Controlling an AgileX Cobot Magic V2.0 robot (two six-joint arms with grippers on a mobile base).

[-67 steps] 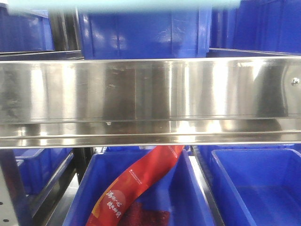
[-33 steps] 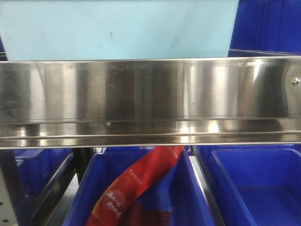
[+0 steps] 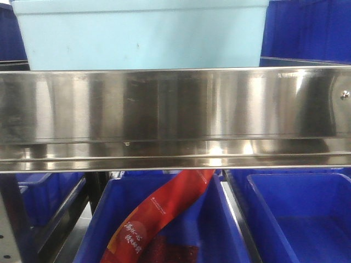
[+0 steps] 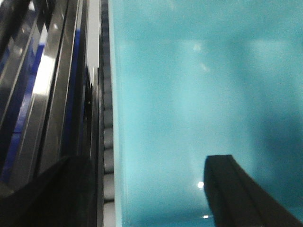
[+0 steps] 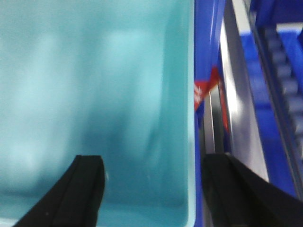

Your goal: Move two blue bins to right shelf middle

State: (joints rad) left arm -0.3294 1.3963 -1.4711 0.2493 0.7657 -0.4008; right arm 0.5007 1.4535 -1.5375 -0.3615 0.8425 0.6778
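A light blue bin (image 3: 137,35) rests on the shelf behind the steel shelf rail (image 3: 175,109), its rim near the top of the front view. My left gripper (image 4: 149,189) is open and straddles the bin's left wall (image 4: 116,142), one finger outside and one inside. My right gripper (image 5: 151,189) is open and straddles the bin's right wall (image 5: 191,118) in the same way. The bin's inside (image 5: 94,94) looks empty. Dark blue bins (image 3: 307,27) stand behind it on the upper level.
Below the rail, a dark blue bin (image 3: 225,230) holds a red packet (image 3: 164,208), and another dark blue bin (image 3: 301,219) stands to its right. A further blue bin (image 3: 44,192) is at the lower left. Roller tracks (image 4: 108,118) run beside the light blue bin.
The light blue bin has come down from the top edge of the front view and now covers the dark blue bin behind it. Its rim now shows. The shelf has not moved.
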